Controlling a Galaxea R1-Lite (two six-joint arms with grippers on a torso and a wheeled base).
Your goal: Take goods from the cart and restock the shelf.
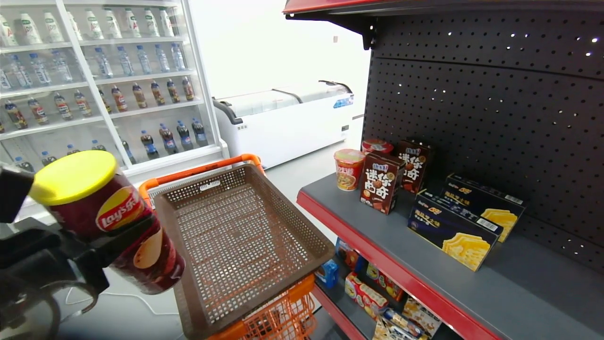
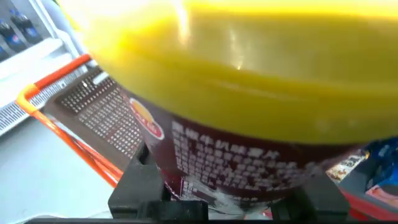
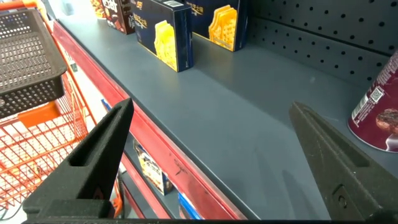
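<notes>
One chips can (image 1: pixel 106 208), yellow lid, tilted — clamped in the left gripper (image 1: pixel 122 236). Brown basket (image 1: pixel 245 236) on the orange cart (image 1: pixel 278 316) just beside it. Right gripper (image 3: pixel 211 155) spread wide above the grey shelf (image 3: pixel 249 124) — second can (image 3: pixel 379 112) stands near one finger.

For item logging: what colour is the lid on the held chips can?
Yellow lid on the maroon can; clearest in head view.
</notes>
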